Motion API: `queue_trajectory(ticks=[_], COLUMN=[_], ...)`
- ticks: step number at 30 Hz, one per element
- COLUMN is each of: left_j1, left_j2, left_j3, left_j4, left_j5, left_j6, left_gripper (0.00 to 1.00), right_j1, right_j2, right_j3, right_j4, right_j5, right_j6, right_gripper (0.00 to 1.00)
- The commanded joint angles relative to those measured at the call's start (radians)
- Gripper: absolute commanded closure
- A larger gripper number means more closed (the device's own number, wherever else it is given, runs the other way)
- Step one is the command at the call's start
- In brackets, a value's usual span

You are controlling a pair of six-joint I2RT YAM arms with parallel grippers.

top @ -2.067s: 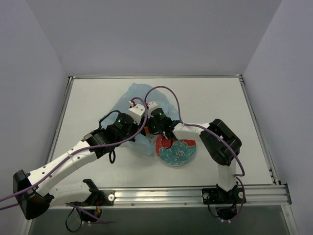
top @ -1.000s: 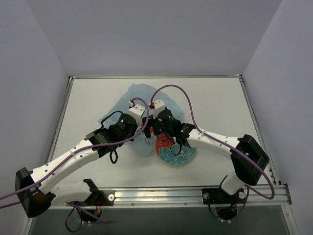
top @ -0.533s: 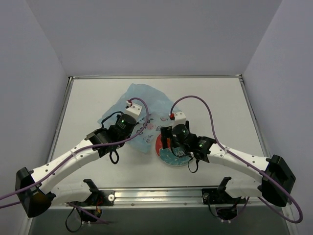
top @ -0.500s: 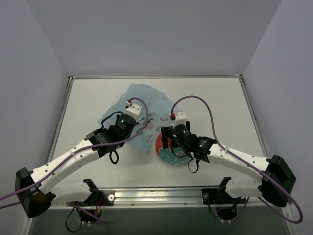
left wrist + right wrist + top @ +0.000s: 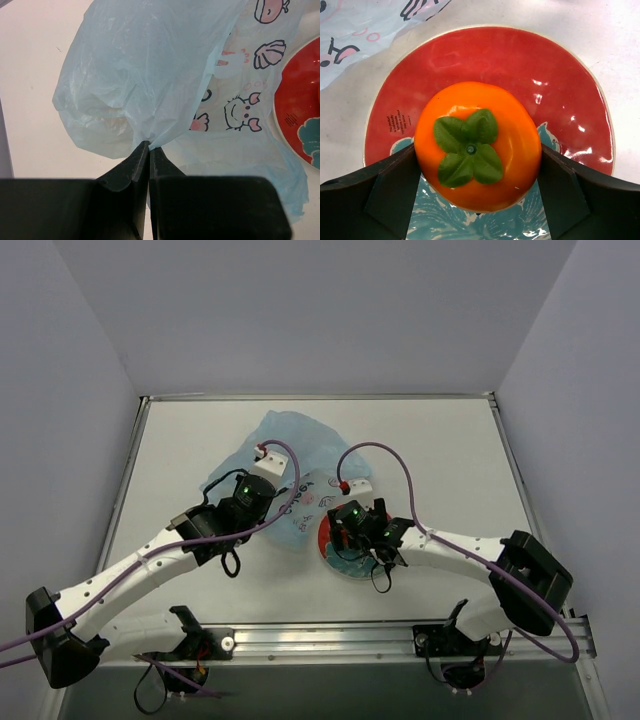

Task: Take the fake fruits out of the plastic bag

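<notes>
The plastic bag (image 5: 150,65) is crinkled, translucent and light blue with cartoon prints, and it lies at the middle of the table (image 5: 285,445). My left gripper (image 5: 149,146) is shut on a gathered fold of the bag near its edge. One of the fake fruits, an orange round one with a green calyx (image 5: 477,142), sits between the fingers of my right gripper (image 5: 478,175), which is opening around it. It is over the red plate (image 5: 495,55). I cannot tell whether it touches the plate.
The red plate with a teal flower pattern (image 5: 335,562) lies just right of the bag, which touches the plate's left rim. A metal rail (image 5: 400,635) runs along the near table edge. Purple cables loop above both wrists.
My right gripper has swung from the bag's mouth to above the plate, carrying the orange fruit. My left gripper has kept its pinch on the bag and barely moved.
</notes>
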Motion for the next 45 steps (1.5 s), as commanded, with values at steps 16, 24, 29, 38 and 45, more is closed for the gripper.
queue_trajectory(ticks=[16, 24, 29, 38, 45], left_j1=[-0.037, -0.034, -0.031, -0.028, -0.034], left_j2=[-0.009, -0.003, -0.015, -0.058, -0.021], left_j3=[0.029, 0.053, 0.041, -0.026, -0.028], left_j4=[-0.038, -0.054, -0.076, -0.073, -0.072], left_j5=[-0.029, 0.011, 0.050, 0.047, 0.092], left_j6=[-0.012, -0.033, -0.041, -0.033, -0.028], left_gripper=[0.98, 0.98, 0.98, 0.97, 0.97], right_j1=[-0.002, -0.010, -0.024, -0.151, -0.203], right_j2=[-0.126, -0.115, 0.016, 0.260, 0.370], right_j3=[0.079, 0.201, 0.314, 0.448, 0.500], right_j4=[-0.055, -0.048, -0.008, 0.084, 0.155], right_j5=[-0.032, -0.059, -0.132, -0.469, -0.586], right_j6=[0.003, -0.040, -0.084, -0.147, -0.158], right_gripper=[0.00, 0.16, 0.22, 0.38, 0.52])
